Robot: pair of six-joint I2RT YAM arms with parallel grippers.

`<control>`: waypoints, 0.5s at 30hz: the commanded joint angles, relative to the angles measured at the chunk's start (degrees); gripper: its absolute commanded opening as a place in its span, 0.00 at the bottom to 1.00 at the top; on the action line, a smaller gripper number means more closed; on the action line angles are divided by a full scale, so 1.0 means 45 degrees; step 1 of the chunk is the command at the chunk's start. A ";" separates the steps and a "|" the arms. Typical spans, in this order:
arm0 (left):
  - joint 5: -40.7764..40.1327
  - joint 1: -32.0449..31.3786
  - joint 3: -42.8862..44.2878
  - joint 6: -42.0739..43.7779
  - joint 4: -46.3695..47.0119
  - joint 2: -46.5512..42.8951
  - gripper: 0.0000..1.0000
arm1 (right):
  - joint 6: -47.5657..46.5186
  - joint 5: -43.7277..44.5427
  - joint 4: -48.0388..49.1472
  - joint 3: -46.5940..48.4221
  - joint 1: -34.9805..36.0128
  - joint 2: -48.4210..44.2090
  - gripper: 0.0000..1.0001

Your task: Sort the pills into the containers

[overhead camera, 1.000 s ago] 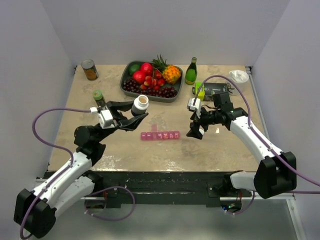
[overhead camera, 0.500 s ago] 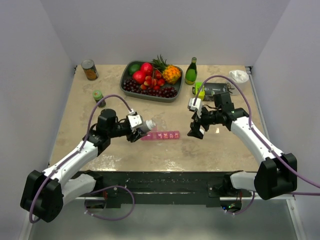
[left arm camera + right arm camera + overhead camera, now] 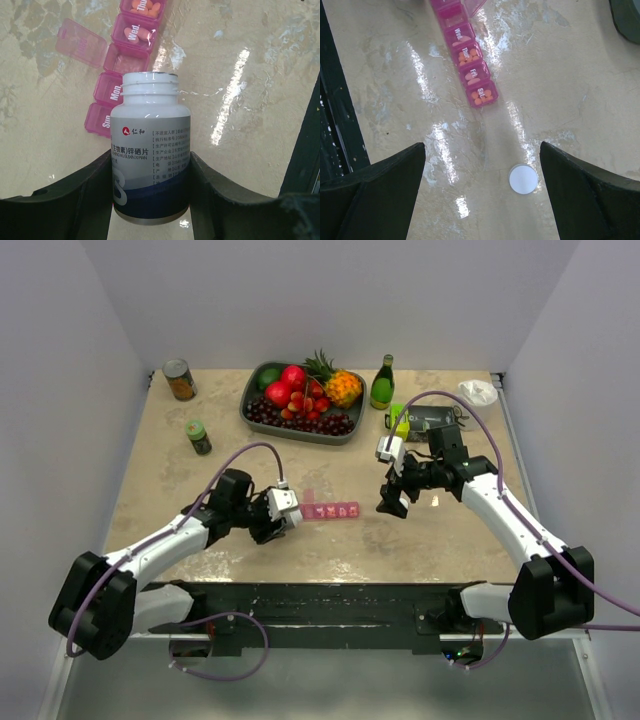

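Note:
My left gripper (image 3: 150, 167) is shut on a white pill bottle (image 3: 150, 150) with no cap, its mouth pointing at the left end of the pink containers strip (image 3: 114, 85). One compartment has its lid (image 3: 80, 42) flipped open and shows no pills. The Wed and Thu compartments (image 3: 137, 32) hold orange pills. From above, the left gripper (image 3: 285, 508) sits low beside the strip (image 3: 332, 511). My right gripper (image 3: 392, 502) hangs open to the right of the strip. Below it a white cap (image 3: 523, 179) lies on the table between the open right gripper (image 3: 482, 150) fingers, and orange pills (image 3: 480, 95) fill the strip's nearest compartments.
A dark tray (image 3: 252, 412) of fruit sits at the back with a green bottle (image 3: 382, 382) beside it. A can (image 3: 179, 379) and a green-capped jar (image 3: 199, 436) stand at the left. A black device (image 3: 430, 420) and a crumpled white thing (image 3: 478, 392) lie back right.
The left arm came down from a raised pose, carrying the bottle forward and tipping it toward the left end of the strip. The right arm has not moved.

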 commanded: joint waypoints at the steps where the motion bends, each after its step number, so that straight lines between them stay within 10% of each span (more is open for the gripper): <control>1: -0.0402 -0.0103 0.0940 0.0004 -0.0092 0.0417 0.00 | 0.0124 0.0213 0.0054 0.0204 -0.0058 -0.0190 0.99; 15: -0.1222 -0.0532 0.2386 -0.0485 -0.1204 0.1921 0.00 | 0.0183 0.0408 0.0073 0.0204 -0.0058 -0.0132 0.99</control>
